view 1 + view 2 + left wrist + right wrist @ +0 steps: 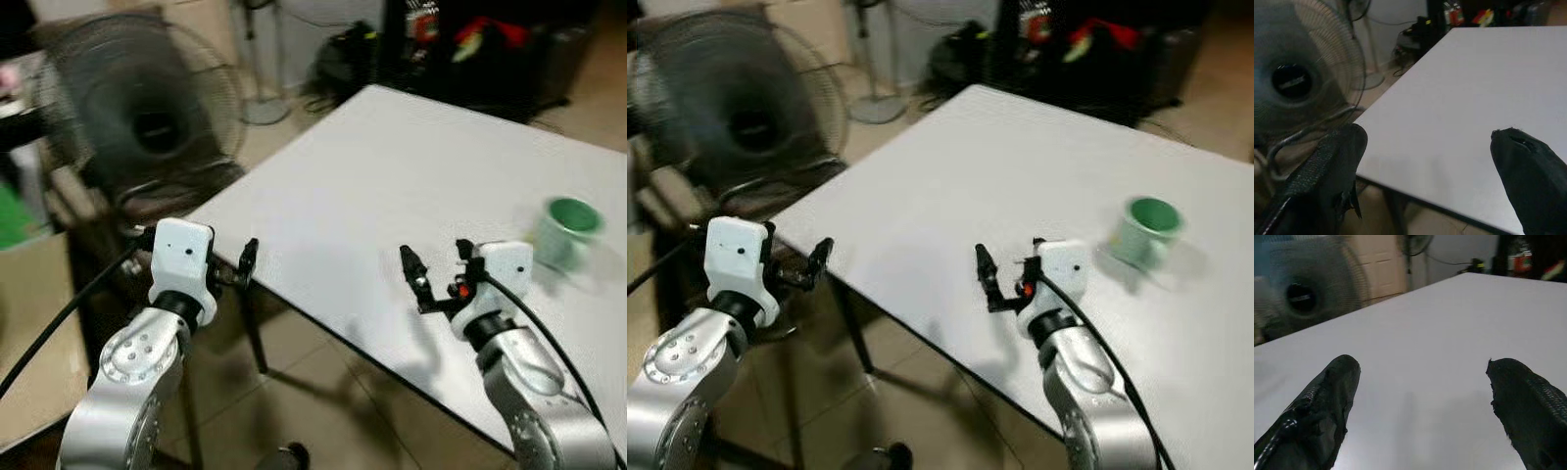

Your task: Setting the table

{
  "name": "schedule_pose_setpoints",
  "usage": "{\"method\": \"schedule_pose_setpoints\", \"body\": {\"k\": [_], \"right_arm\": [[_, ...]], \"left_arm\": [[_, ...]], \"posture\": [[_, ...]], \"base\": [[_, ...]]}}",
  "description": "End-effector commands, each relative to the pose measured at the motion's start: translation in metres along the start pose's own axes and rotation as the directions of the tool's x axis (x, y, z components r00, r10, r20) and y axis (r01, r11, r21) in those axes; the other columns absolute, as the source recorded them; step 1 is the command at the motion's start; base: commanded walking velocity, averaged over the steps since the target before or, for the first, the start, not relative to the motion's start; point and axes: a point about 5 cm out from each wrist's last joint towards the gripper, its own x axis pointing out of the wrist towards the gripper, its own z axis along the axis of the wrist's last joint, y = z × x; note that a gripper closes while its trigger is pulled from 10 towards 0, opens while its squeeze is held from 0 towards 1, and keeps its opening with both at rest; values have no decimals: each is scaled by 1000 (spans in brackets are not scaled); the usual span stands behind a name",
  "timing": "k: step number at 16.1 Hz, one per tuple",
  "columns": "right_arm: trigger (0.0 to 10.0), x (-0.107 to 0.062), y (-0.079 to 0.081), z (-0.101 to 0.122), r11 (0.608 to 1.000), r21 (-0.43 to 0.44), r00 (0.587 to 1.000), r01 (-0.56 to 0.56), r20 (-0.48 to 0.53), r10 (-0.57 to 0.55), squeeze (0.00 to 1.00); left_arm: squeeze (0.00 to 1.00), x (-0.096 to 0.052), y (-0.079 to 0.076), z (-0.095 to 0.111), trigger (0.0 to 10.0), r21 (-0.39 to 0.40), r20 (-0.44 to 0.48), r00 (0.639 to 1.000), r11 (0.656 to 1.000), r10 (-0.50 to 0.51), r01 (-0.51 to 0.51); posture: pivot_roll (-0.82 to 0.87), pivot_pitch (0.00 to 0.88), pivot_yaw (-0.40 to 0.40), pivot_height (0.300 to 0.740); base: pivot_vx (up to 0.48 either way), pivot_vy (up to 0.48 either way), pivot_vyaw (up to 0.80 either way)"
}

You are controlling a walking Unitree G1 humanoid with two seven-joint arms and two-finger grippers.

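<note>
A white table (392, 186) stood beside a fan (137, 108). Both grippers, left (1430, 161) and right (1420, 396), hovered with fingers spread (empty); head views added a green mug (568, 230) at three o'clock.

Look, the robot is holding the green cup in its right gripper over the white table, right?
Not quite. The right gripper is open and holds nothing; the right wrist view shows its fingers spread apart above the white table. The green cup stands by itself on the table, apart from the gripper, as the left eye view shows.
</note>
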Motion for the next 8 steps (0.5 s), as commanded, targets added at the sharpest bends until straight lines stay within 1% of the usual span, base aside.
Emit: {"method": "schedule_pose_setpoints", "body": {"k": [1, 5, 8], "right_arm": [[10000, 2, 1, -4, 1000, -2, 1000, -11, -26, 11, 0], [10000, 3, -1, -6, 1000, 16, 999, -8, -36, 9, 0], [10000, 4, -7, -4, 1000, 18, 1000, 0, -28, 0, 0]], "left_arm": [[0, 2, -3, 3, 10000, -15, 12, 1000, 1000, -18, 18], [0, 3, -4, 4, 10000, -40, 22, 999, 999, -24, 25], [0, 5, -3, 5, 10000, -32, 26, 999, 999, -27, 28]], "posture": [[-38, 50, 59, 740], [-53, 46, 60, 740], [-56, 35, 53, 740]], "base": [[0, 0, 800], [0, 0, 800], [0, 304, 790]]}}
